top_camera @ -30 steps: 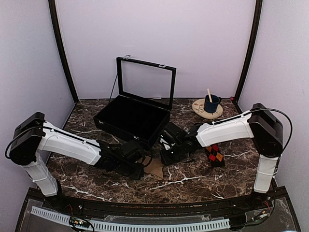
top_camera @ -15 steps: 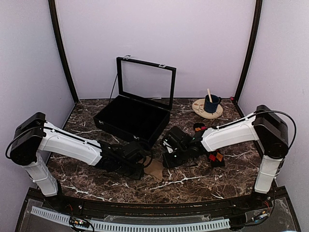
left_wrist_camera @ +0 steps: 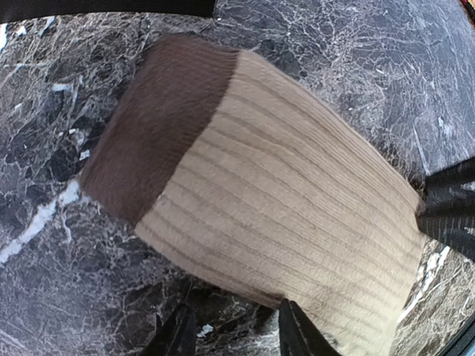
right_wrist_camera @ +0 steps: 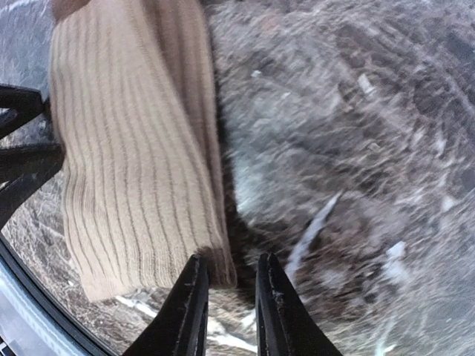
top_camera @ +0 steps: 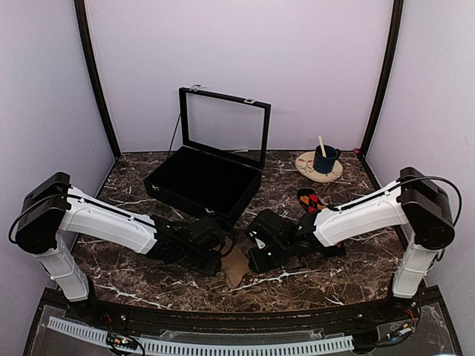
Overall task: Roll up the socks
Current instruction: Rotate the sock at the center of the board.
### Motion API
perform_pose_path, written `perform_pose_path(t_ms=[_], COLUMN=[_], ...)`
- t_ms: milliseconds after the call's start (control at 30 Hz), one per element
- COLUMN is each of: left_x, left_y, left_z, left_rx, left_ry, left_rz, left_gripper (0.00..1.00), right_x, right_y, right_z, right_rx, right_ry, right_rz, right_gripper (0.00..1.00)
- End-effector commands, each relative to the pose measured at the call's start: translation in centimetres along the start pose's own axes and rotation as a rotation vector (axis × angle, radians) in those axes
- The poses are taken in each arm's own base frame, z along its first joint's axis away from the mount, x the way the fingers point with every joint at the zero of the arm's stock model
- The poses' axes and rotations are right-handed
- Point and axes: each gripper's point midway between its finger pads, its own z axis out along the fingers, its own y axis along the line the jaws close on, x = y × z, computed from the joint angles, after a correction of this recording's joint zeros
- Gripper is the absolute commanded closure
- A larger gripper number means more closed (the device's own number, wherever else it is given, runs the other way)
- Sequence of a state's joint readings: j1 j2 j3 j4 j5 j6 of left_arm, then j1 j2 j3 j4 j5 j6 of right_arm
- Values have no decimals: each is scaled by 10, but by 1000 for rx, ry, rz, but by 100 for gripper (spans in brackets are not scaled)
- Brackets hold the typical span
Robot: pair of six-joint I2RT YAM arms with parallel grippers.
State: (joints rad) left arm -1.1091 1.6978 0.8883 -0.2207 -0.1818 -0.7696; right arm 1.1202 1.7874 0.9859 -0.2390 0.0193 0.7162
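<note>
A tan ribbed sock (top_camera: 236,267) with a brown cuff lies on the marble table between my two grippers. It fills the left wrist view (left_wrist_camera: 274,200) and shows in the right wrist view (right_wrist_camera: 126,163). My left gripper (top_camera: 220,261) is open beside its near edge (left_wrist_camera: 236,330), with one finger touching the fabric. My right gripper (top_camera: 252,259) is closed to a narrow gap on the sock's corner (right_wrist_camera: 231,261), where the edge is folded over and raised. A black sock with red-orange diamonds (top_camera: 310,200) lies further right, partly hidden behind my right arm.
An open black box (top_camera: 204,182) with its lid raised stands just behind the grippers. A blue cup (top_camera: 324,158) with a stick in it sits on a round wooden plate (top_camera: 306,165) at the back right.
My right gripper has moved toward the near edge of the table. The tan sock looks narrower and sits a little nearer. More of the diamond sock shows. My left arm has hardly moved.
</note>
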Motion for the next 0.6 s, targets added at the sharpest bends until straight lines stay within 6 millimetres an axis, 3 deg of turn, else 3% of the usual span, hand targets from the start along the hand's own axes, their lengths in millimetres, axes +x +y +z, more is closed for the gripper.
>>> perform_pose_path(t_ms=[0, 333, 567], left_x=[35, 43, 40], left_y=[33, 42, 52], left_z=[1, -5, -24], left_rx=[-105, -112, -119], left_ry=[114, 117, 78], left_rz=[37, 43, 30], left_gripper=[59, 59, 56], right_x=[30, 44, 35], right_y=[-2, 30, 38], right_z=[1, 3, -4], right_rx=[34, 8, 27], right_ry=[67, 78, 40], right_rz=[15, 6, 2], right_gripper=[78, 78, 76])
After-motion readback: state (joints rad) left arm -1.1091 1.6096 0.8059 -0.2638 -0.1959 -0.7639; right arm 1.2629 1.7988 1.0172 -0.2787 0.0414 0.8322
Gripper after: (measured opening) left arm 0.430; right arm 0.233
